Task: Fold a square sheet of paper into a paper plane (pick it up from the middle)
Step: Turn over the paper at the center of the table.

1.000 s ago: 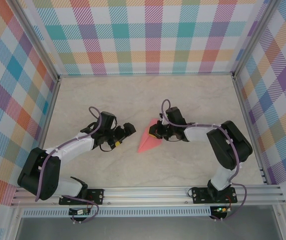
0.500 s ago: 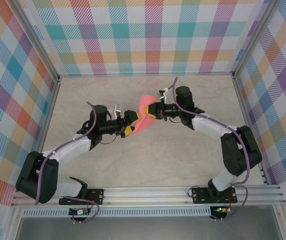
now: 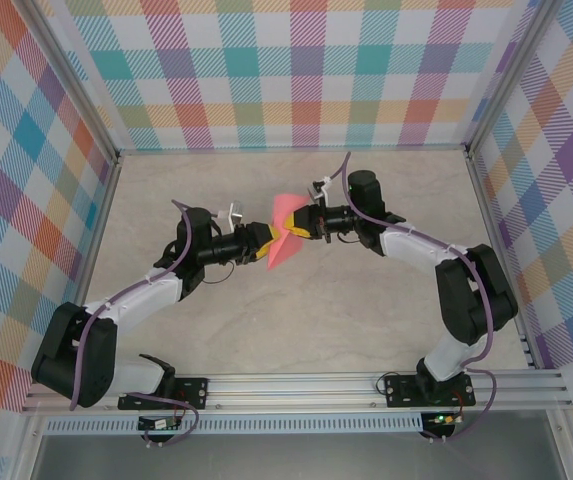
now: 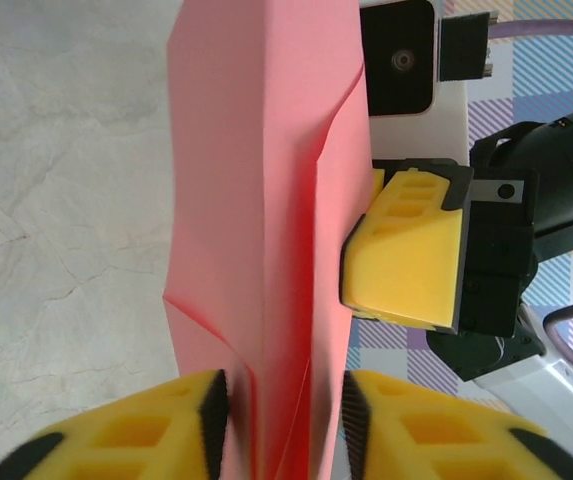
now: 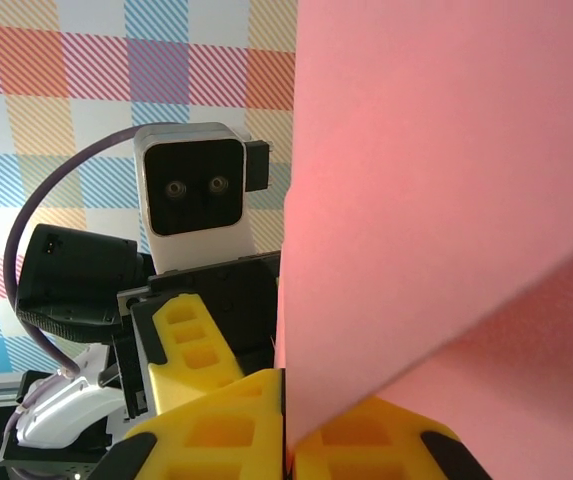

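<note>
Fingers [image 5: 236, 420] pinching paper plane [image 3: 284, 236], no writing

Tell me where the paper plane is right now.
In the top view, the paper plane sits mid-table, lifted between the two arms: the right gripper pinches it from the right, the left gripper straddles its other end.

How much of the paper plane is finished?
Several creases are already in: the pink paper is folded narrow with a pointed end. The right gripper pinches it above the table, with the left gripper's fingers on either side. Whether more folds remain, I cannot tell.
</note>
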Available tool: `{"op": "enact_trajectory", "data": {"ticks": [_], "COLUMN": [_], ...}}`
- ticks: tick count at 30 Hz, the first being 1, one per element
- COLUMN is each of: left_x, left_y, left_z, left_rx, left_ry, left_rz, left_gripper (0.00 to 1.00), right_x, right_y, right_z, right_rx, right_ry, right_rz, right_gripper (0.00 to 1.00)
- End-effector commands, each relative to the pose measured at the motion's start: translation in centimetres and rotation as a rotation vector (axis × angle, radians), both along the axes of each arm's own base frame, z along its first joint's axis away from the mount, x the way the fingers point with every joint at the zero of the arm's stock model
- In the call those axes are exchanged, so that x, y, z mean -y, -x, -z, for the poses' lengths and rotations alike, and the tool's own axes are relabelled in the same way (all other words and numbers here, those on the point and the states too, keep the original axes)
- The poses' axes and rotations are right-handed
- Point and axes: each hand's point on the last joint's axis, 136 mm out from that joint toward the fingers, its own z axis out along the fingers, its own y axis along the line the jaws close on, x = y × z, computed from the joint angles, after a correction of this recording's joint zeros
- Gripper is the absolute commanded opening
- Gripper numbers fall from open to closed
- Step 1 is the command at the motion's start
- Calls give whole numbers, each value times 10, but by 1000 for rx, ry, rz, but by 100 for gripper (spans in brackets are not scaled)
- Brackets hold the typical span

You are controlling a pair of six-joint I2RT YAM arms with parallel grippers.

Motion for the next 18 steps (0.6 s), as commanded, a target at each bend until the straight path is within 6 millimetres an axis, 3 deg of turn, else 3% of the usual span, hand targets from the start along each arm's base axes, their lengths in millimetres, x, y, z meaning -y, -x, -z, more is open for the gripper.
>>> {"op": "enact_trajectory", "data": {"ticks": [1,4,11,14,18], "left_x": [-5,-7,-14,-32,-76], "left_y": [-1,-1,-2,-3,1], "left_z": [-15,-12,0,17,44], "left_rx": [68,68,58,25,-50], "left_ry": [17,-5,-133,-324,-697], "left_rz": [-15,-21,-39,-76,-153], "left_gripper": [28,21,8,6,5], "right_x": [-5,-5,14,34,65], "right_y": [1,0,-7,-13,-15], "right_z": [-4,-1,15,30,49], "right_rx": [4,-10,-8,7,44], "right_ry": [-14,1,141,289,499], "right_rz": [-39,-37,55,148,263], "right_gripper": [9,14,46,56,69]}}
